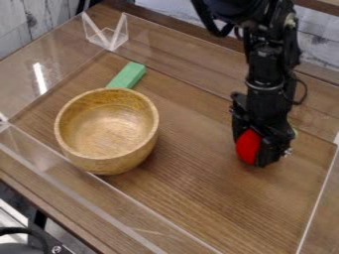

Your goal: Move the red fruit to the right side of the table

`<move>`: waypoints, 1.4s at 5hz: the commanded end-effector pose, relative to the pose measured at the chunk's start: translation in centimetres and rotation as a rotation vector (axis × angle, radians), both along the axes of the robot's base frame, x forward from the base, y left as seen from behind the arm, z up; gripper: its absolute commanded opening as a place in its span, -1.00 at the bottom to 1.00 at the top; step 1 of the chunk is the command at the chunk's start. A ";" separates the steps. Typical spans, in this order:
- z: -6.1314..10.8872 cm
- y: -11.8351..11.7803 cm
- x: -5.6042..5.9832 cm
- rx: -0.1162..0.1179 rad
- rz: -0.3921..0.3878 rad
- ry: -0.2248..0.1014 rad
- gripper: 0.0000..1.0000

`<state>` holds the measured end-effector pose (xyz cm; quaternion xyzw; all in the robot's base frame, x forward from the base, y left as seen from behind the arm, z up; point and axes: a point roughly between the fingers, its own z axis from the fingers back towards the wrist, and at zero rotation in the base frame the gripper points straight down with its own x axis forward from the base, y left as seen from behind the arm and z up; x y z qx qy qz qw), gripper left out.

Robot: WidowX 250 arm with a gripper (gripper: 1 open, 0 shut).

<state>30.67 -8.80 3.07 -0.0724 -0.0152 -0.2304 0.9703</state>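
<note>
The red fruit [248, 147] rests low on the right part of the brown wood-grain table [185, 193], close to the right clear wall. My gripper [259, 154] points straight down over it, its black fingers standing on either side of the fruit. The jaws look closed around the fruit, pinching it. The fingers hide the fruit's right side.
A big wooden bowl [106, 129] stands left of centre. Behind it lies a flat green block [127, 75]. A folded clear plastic piece [106, 33] sits at the back left corner. Low clear walls [315, 213] edge the tabletop.
</note>
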 end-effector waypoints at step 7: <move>4.5 0.4 -1.1 -0.009 0.098 -0.080 1.00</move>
